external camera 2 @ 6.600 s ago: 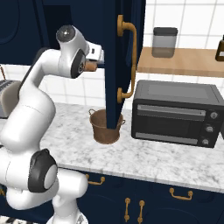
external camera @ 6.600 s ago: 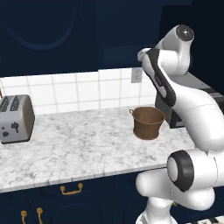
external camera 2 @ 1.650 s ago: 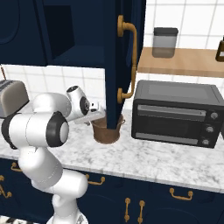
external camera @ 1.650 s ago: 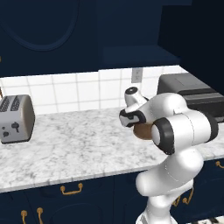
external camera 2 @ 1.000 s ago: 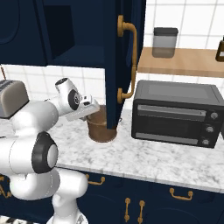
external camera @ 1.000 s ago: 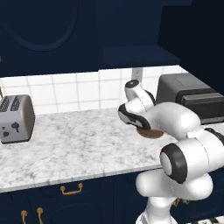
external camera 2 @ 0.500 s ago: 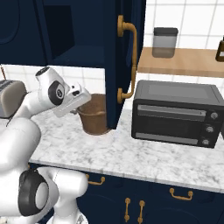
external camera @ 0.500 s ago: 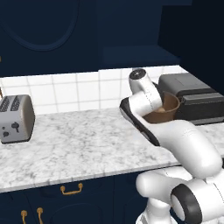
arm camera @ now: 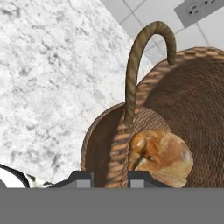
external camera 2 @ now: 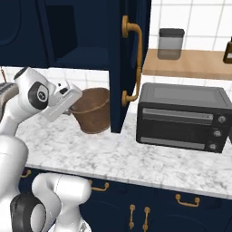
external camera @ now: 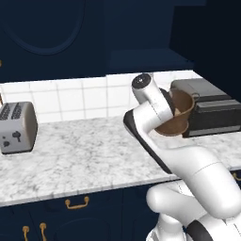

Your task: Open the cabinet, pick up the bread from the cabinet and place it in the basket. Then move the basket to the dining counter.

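My gripper [arm camera: 110, 177] is shut on the rim of the brown basket [arm camera: 188, 87], one finger inside and one outside, just below a loop handle. The tan bread [arm camera: 162, 155] lies inside the basket against the wall near my fingers. The basket [external camera 2: 93, 108] hangs tilted a little above the marble worktop [external camera 2: 136, 158], held out at the end of my arm beside the open navy cabinet door [external camera 2: 131, 59]. In the left base view the basket [external camera: 178, 112] shows partly behind my forearm, in front of the black oven. The dining counter is out of view.
A black toaster oven [external camera 2: 181, 115] stands right of the open door, close to the basket. A grey toaster [external camera: 16, 127] sits at the worktop's left end. A jar [external camera 2: 171, 43] rests on a wooden shelf above the oven. Navy drawers with brass pulls run below.
The basket has come up off the worktop in my grip and tilted. My arm has swung with it. The base and the cabinet door have stayed put.
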You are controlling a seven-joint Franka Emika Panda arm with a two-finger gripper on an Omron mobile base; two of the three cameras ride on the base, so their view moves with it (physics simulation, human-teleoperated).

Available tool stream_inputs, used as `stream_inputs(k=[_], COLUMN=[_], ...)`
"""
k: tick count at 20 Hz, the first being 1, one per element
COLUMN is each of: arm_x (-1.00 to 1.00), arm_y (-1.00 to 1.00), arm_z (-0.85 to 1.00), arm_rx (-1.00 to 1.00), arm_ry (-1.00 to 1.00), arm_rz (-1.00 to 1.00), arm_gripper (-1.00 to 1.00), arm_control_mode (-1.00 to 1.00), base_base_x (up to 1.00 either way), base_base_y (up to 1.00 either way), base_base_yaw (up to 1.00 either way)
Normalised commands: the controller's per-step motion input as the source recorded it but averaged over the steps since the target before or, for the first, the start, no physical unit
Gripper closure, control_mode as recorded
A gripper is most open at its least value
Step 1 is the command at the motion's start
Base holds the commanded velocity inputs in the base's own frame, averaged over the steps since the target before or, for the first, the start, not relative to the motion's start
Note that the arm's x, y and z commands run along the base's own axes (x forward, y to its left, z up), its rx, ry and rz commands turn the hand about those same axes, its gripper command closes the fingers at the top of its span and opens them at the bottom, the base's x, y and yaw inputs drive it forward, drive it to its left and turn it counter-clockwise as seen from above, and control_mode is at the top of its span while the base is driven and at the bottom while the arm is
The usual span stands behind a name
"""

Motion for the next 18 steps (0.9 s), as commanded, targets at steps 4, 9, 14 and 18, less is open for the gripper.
stream_inputs(k=[4,9,14,18], arm_x=[0.0,0.0,0.0,0.0], arm_y=[0.0,0.0,0.0,0.0], arm_z=[0.0,0.0,0.0,0.0], arm_rx=[0.0,0.0,0.0,0.0], arm_ry=[0.0,0.0,0.0,0.0], arm_rz=[0.0,0.0,0.0,0.0], arm_gripper=[1.0,1.0,1.0,1.0], arm_control_mode=[1.0,1.0,1.0,1.0], base_base_x=[-0.86,-1.0,-0.78,-0.4], base_base_y=[0.16,0.13,0.04,0.0], base_base_yaw=[0.0,0.0,-0.19,-0.4])
